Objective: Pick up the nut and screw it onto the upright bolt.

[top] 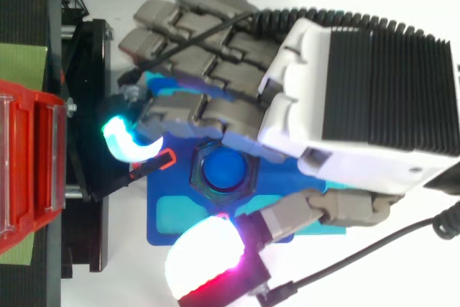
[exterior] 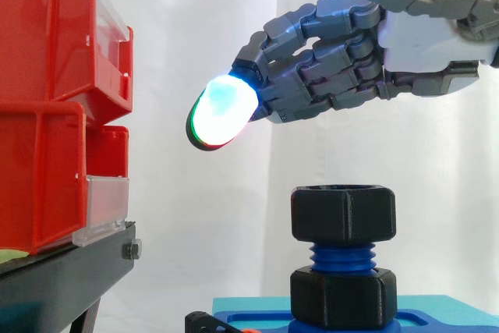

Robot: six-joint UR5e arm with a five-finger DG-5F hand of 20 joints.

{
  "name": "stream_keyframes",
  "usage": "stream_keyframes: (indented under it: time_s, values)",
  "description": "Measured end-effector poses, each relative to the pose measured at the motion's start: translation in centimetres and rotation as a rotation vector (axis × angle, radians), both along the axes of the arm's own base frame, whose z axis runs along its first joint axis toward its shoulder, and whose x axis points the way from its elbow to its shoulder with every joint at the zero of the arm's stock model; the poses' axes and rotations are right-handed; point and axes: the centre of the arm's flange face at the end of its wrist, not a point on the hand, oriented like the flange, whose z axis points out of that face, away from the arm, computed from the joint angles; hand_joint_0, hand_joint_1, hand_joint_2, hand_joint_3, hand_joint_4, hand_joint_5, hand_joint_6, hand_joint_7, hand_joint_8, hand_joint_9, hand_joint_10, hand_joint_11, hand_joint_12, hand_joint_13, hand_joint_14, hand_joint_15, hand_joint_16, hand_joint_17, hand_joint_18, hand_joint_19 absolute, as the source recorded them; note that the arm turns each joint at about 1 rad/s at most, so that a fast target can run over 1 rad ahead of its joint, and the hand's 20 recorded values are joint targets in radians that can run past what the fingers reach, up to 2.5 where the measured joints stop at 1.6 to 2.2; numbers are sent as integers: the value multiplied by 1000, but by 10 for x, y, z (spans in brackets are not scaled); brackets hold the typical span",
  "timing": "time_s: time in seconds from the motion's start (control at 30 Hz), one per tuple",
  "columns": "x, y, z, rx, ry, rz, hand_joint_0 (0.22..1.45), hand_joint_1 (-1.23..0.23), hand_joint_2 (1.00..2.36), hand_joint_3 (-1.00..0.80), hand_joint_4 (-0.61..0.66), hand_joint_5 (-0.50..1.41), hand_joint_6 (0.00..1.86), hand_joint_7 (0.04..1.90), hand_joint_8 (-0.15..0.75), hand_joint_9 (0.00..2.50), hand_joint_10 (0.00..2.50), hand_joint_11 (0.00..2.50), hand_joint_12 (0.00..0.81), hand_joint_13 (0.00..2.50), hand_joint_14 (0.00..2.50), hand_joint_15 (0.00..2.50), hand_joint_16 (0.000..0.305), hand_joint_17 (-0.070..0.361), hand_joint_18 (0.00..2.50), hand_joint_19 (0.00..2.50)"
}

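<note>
Above nut (exterior: 343, 212), hand (exterior: 425, 37) hung clear, fingers loosely bent, thumb wide, empty; we judged off-centre regrip could cock nut, cross-thread bolt (exterior: 341, 256).

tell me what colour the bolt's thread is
Blue; the bolt thread shows best in the side view, just under the black nut.

1. No legible print, number or sign on the nut (exterior: 343, 212) or the blue bolt (exterior: 341, 256) under it.
2. None legible on the red bins (exterior: 47, 115) left of the nut either.
</note>
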Motion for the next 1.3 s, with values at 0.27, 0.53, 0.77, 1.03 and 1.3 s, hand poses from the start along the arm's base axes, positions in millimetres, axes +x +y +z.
stream_keyframes:
  time_s: [0.27,0.53,0.77,1.03,1.3]
  values:
    - [10,17,-15,8,-28,42,478,-42,1000,-500,172,-263,502,689,266,179,0,0,381,111,0,0,61,138,0,0]
    - [6,24,-20,1,10,54,481,-71,1000,-500,204,-242,502,770,281,214,0,0,380,130,0,0,60,136,8,0]
    - [-1,23,-27,-19,85,59,484,-94,1000,-500,217,-230,503,796,285,233,0,0,378,141,0,0,59,133,17,0]
    - [-6,18,-31,-29,130,56,489,-116,1000,-500,255,-208,503,894,295,267,0,0,376,169,0,0,58,130,43,0]
    - [-6,9,-31,-25,133,55,489,-126,1000,-500,286,-186,504,1059,299,288,0,0,374,182,0,0,57,128,64,0]
